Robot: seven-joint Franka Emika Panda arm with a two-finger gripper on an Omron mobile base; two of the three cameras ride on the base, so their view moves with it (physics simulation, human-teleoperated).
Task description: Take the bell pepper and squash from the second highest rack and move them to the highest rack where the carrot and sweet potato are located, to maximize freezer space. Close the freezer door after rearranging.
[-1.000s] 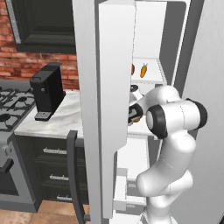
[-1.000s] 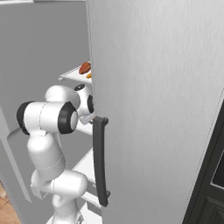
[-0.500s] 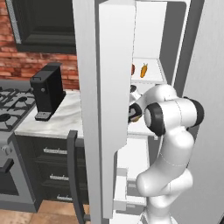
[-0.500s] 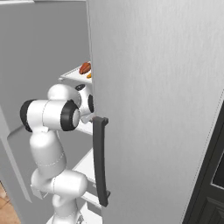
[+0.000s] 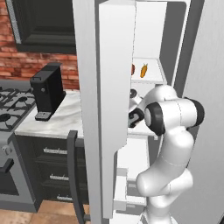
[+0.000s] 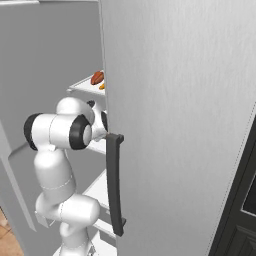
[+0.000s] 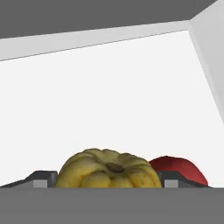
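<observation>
On the second highest rack, the squash [image 7: 108, 169] sat squarely between the spread fingertips [image 7: 43, 178] of the gripper [image 7: 107, 180], the bell pepper [image 7: 179, 168] just beside it

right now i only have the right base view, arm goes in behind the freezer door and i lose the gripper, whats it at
Observer: In the hand view the gripper straddles the yellow ribbed squash, one fingertip on each side of it.
Operator: got the squash yet
Observer: Can't confirm a grip; the fingertips sit right at its sides, but I can't make out contact.
Operator: wheres the pepper
Observer: The red bell pepper lies just beyond the squash, against its right side in the hand view.
Operator: top rack have room
Observer: In the left base view the carrot lies near the front of the top rack, white shelf bare to its right.
</observation>
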